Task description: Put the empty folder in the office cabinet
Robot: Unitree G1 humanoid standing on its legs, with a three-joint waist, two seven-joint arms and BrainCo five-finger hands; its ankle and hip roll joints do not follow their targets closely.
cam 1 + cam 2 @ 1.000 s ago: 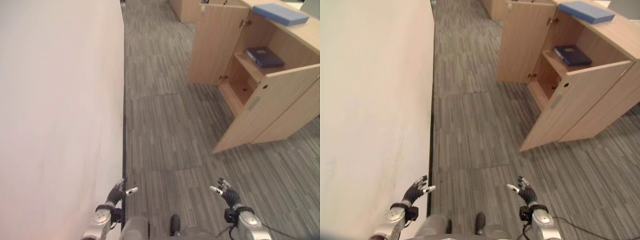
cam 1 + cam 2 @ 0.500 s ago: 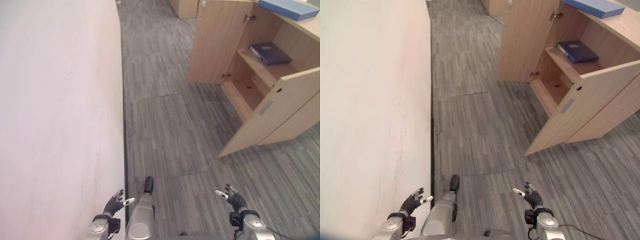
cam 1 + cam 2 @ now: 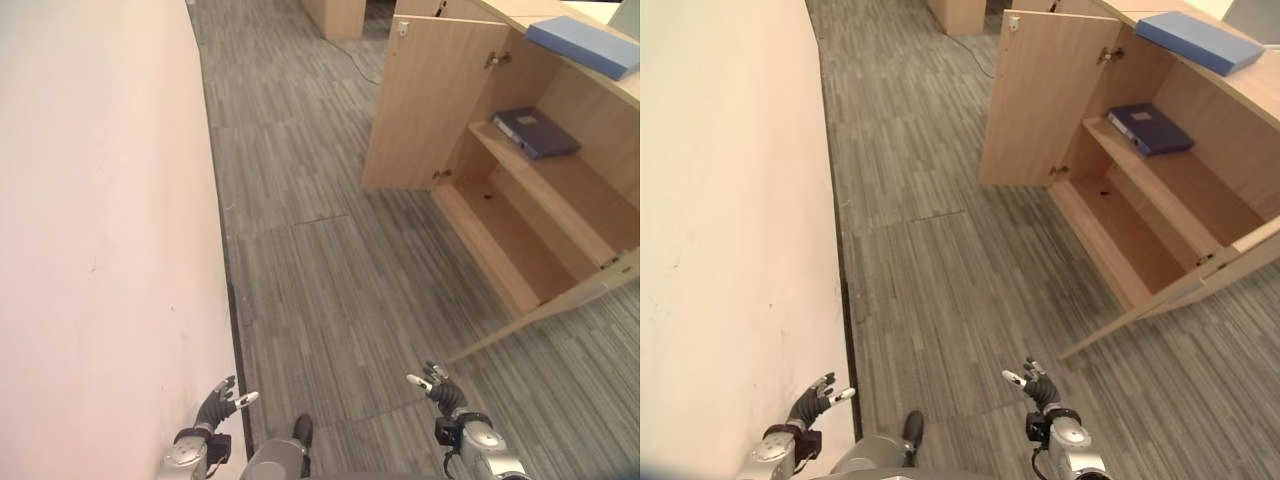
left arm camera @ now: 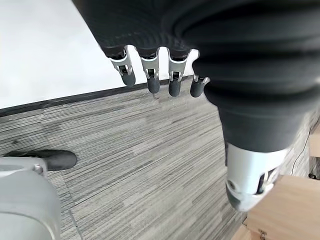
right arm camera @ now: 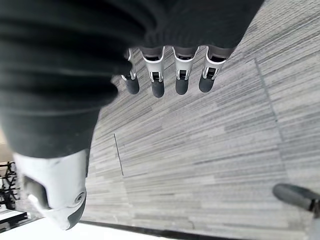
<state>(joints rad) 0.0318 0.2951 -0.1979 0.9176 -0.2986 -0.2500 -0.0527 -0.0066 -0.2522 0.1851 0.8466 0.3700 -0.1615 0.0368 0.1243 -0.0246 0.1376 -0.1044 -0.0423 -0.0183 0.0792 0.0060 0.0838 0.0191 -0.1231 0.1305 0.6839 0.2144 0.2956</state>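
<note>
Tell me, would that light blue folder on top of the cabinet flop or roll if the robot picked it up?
Probably neither. The folder looks flat and boxy with straight edges, so likely stiff. It lies flat on the cabinet, so it shouldn't roll. Its smooth cover might slip.

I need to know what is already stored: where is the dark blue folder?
In the left eye view the dark blue folder lies flat on the open cabinet's upper shelf, upper right, below the light blue folder on the cabinet top.
</note>
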